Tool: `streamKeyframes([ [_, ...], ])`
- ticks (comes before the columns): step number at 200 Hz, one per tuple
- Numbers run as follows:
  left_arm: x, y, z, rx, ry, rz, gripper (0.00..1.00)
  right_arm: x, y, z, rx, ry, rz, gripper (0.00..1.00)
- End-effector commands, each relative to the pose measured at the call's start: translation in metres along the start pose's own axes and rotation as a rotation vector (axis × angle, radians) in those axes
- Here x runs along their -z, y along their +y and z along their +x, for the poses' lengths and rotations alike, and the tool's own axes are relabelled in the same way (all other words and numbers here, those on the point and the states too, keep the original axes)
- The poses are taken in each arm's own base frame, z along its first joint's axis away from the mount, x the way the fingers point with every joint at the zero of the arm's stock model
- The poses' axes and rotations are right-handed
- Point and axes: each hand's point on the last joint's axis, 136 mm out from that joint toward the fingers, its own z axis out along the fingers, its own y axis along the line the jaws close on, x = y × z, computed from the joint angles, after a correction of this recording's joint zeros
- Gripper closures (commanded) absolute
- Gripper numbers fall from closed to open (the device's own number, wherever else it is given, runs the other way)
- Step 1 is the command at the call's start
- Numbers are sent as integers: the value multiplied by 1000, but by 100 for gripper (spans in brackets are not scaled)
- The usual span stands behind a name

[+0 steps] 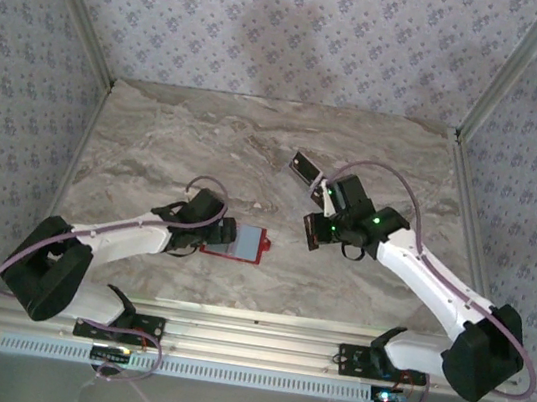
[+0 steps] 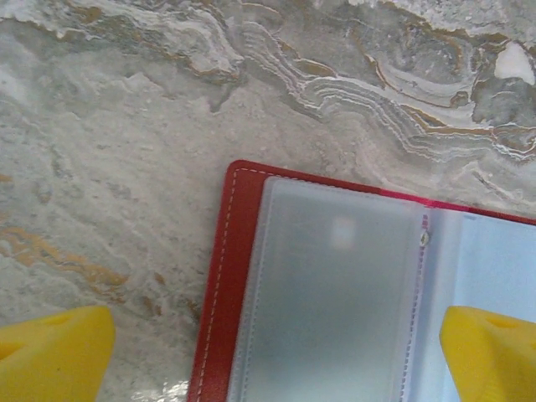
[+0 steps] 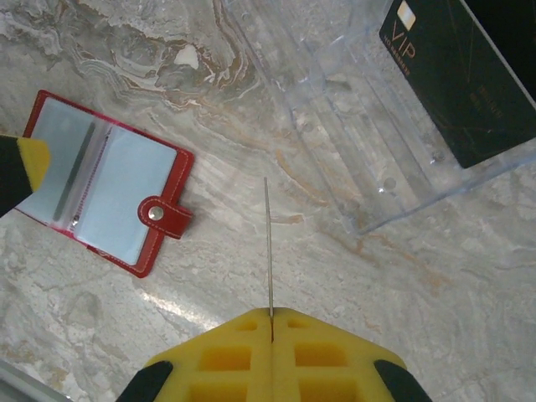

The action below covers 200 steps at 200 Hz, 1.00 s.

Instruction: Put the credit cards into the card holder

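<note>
- My right gripper (image 3: 272,322) is clamped on one card (image 3: 269,243), which I see edge-on.
- The card holder (image 3: 105,197) lies open and flat, to the left.
- My left gripper (image 2: 272,356) stands apart over its left page.
- I should lay the card flat, line it up with a sleeve, and slide it in slowly.

card holder (image 2: 335,293) open on marble table (image 2: 126,151), yellow fingers (image 2: 50,352) spread above

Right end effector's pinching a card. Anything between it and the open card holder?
Nothing visible; only bare marble tabletop lies between the card and the card holder. The left end effector straddles its far half.
</note>
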Motion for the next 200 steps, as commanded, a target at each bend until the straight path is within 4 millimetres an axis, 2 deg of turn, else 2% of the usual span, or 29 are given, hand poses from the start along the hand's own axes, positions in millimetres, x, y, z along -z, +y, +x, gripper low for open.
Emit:
streamKeyframes([
  [1, -6, -9, 3, 14, 3, 27, 0, 7, 4, -1, -58, -33, -42, 100],
  [64, -12, -16, 17, -7, 26, 13, 0, 10, 1, 1, -79, -35, -58, 100],
  [143, 3, -28, 23, -14, -4, 23, 0, 5, 1, -6, -86, -66, -71, 100],
  [172, 16, -8, 10, -2, -54, -86, 0, 4, 9, -9, -104, -75, -120, 100],
  [200, 24, 15, 3, -13, -57, -205, 0, 1, 28, -14, -133, -99, -218, 100],
])
